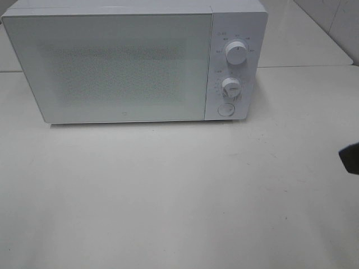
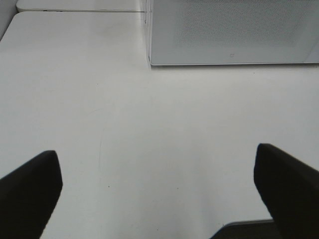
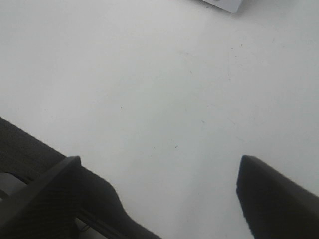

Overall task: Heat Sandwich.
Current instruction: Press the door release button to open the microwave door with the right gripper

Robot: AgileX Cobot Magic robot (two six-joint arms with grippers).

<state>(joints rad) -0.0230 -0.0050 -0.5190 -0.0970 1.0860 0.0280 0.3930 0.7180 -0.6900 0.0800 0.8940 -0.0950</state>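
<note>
Your microwave (image 1: pixel 134 61) fills the upper half of the overhead frame with its door shut, and the sandwich shows in no view. Likely it sits behind that frosted door, though you cannot see through it, so treat that as a guess. The two knobs (image 1: pixel 236 54) and the round button (image 1: pixel 226 110) stack down the panel at upper right of the overhead view.

Your left gripper (image 2: pixel 158 191) has its fingers spread wide at the bottom corners of its wrist frame, nothing between them, aimed at the microwave's lower corner at the top of that frame. Your right gripper (image 3: pixel 158 191) also stands apart and empty, over bare table (image 1: pixel 179 196); only a dark sliver of it shows at the right edge of the overhead frame. Both sit back, probably to keep the front clear.

Nothing lies on the table ahead of the door. The shut door itself is your only obstacle.
</note>
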